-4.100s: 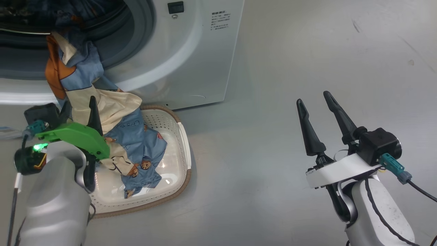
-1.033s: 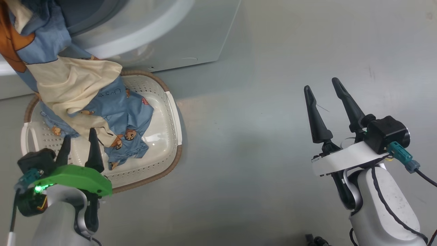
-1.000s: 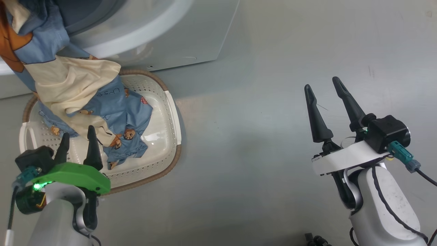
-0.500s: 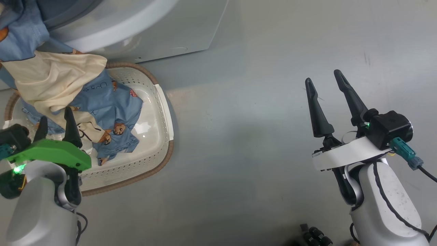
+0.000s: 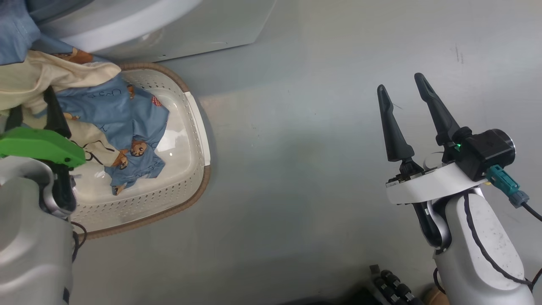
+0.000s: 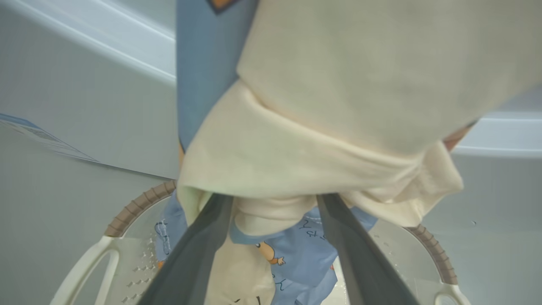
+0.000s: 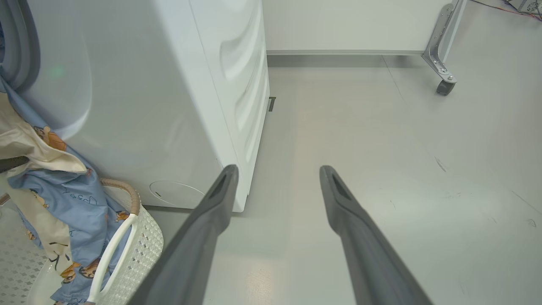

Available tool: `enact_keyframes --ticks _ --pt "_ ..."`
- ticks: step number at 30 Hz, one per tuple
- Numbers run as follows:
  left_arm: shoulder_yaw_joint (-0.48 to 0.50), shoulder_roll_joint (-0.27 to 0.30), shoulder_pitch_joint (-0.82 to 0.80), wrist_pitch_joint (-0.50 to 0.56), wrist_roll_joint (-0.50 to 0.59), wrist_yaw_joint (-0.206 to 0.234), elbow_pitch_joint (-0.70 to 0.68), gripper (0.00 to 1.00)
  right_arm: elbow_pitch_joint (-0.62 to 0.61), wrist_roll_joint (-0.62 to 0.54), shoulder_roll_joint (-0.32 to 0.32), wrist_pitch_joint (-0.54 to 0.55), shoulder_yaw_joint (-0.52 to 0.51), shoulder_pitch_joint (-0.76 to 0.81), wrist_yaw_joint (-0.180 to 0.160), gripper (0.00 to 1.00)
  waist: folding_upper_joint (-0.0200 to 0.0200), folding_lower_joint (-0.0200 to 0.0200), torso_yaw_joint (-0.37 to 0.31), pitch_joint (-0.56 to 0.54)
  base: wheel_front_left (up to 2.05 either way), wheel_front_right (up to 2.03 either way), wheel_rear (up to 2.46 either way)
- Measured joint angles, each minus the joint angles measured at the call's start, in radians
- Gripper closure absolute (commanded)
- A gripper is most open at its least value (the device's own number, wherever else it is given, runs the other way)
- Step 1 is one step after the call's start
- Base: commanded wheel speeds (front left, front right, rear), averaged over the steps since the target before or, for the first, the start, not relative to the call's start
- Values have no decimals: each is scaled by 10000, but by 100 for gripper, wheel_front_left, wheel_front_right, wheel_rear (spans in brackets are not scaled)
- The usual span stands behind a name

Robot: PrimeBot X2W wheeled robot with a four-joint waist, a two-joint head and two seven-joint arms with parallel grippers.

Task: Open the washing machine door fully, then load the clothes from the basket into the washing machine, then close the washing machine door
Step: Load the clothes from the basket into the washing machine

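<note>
I read this as a robotics test space set up as a laundry corner, more lab than lived-in home. The washing machine (image 7: 178, 106) stands free on a smooth, bare grey floor (image 7: 381, 178) marked with scuffs and dark streaks. Behind it runs a plain white wall panel (image 7: 347, 25) with a grey strip along its foot. At the far right of my right wrist view, a bare metal frame leg on a caster (image 7: 444, 87) rests on the floor, with loose cables (image 7: 523, 4) lying beyond it. The domestic touches are few: a perforated basket (image 5: 206, 182) of printed clothes (image 5: 123, 118) on the floor against the washer's front.
</note>
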Motion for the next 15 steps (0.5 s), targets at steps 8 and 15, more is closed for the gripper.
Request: enact_keyframes --ticks 8,15 --pt "96 104 -888 -399 4 75 374 0 -224 -2 -4 2 52 -196 0 0 0 0 -25 383 0 0 0" --pt "88 44 -1135 -742 19 -31 679 0 -255 -2 -2 2 19 -204 0 0 0 0 -29 623 0 0 0"
